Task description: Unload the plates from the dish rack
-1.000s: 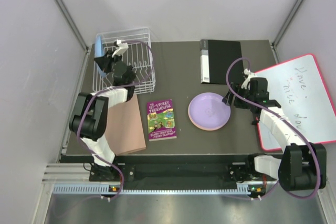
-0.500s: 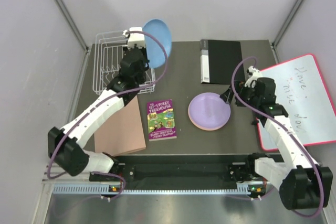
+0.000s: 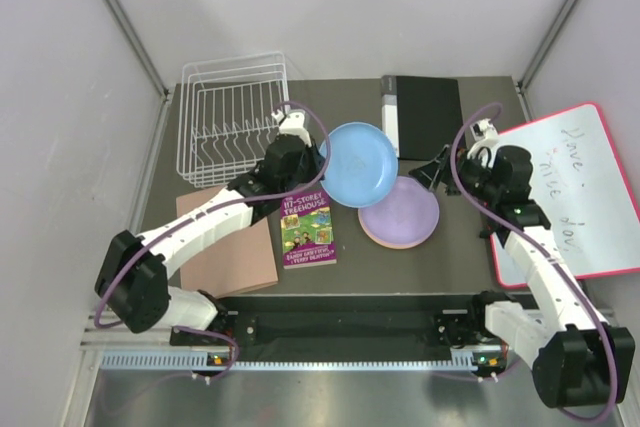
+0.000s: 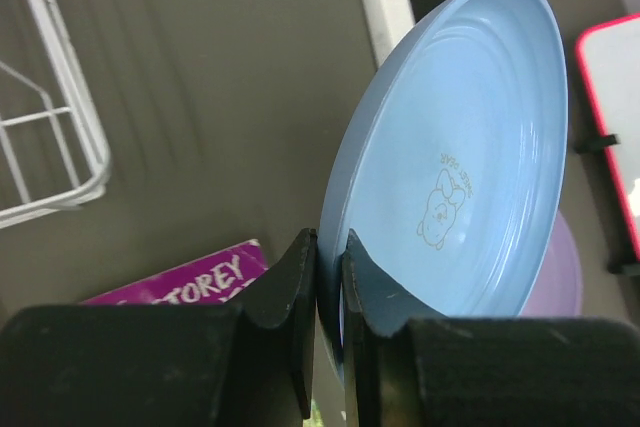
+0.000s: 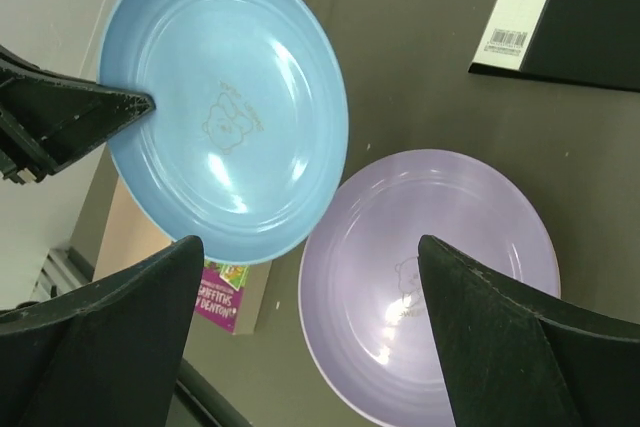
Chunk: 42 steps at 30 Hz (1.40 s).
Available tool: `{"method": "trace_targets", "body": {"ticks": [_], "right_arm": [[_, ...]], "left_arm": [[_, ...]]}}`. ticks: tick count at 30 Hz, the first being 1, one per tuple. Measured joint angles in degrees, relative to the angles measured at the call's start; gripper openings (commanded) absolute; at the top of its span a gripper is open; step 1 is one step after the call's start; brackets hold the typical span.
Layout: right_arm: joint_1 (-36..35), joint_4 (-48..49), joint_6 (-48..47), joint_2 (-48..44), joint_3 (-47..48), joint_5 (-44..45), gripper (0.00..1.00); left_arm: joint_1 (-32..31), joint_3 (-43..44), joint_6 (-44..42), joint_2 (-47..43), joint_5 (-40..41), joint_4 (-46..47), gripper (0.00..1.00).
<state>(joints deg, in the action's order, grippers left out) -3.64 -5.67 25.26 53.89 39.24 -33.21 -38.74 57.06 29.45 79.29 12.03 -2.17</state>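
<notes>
Swinging clear of the dish rack (image 3: 232, 117), the blue plate (image 3: 357, 164) now hangs tilted over the tabletop (image 3: 340, 107), between the rack and the purple plate (image 3: 405, 215) — a second ago it stood at the rack's left end. The left claw (image 3: 321, 158) pinches its rim, jaws almost closed on it. The right claw (image 3: 435, 169), spread wider than before and holding nothing, hovers near the purple plate's far right edge. Counted: one blue plate, one purple plate lying on a pink one (image 3: 380, 243), one rack, one book (image 3: 307, 227), one black folder (image 3: 420, 115), one whiteboard (image 3: 575, 192), one brown board (image 3: 235, 252).
</notes>
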Motion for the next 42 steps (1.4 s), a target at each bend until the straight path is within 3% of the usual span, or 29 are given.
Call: {"method": "trace_targets", "body": {"ticks": [14,16,20,23,24,26,27,31,33,42], "right_arm": [[-1.03,4.28,0.94,6.64,-0.7,-0.87,0.75],[-1.51,5.05,1.01,8.0,-0.7,-0.94,0.55],[-2.54,6.23,0.83,10.49,-0.74,-0.83,0.0],[-2.54,5.97,0.9,10.93,-1.11,0.98,0.0],[-2.64,5.79,0.81,10.73,-1.11,1.49,0.0],[-2.75,4.63,0.59,9.6,-1.11,2.73,0.0],[-2.91,3.89,0.33,8.87,-1.11,3.37,0.0],[-3.3,-1.99,-1.7,4.42,-1.11,9.66,0.0],[-3.19,-5.42,-2.89,3.3,-1.09,13.79,0.0],[-3.19,-14.12,-4.66,3.41,-3.19,21.68,0.0]], "left_arm": [[-5.53,0.02,3.67,0.52,-1.81,2.95,0.0],[-6.14,0.02,3.74,1.16,-2.27,3.61,0.0],[-6.73,0.02,3.78,1.7,-3.19,4.85,0.0],[-6.38,0.0,3.45,1.66,-2.8,5.03,0.0],[-6.38,-0.07,3.41,1.66,-2.78,5.05,0.12],[-6.58,-0.09,3.13,1.6,-2.45,5.18,0.2],[-6.64,-0.11,2.95,1.53,-2.14,5.2,0.49],[-7.26,-0.35,0.02,-0.2,3.54,3.93,0.93],[-7.1,-0.66,-1.75,-1.99,7.89,3.15,0.99],[-6.84,-8.09,-8.28,-13.11,28.57,1.2,0.99]]}}
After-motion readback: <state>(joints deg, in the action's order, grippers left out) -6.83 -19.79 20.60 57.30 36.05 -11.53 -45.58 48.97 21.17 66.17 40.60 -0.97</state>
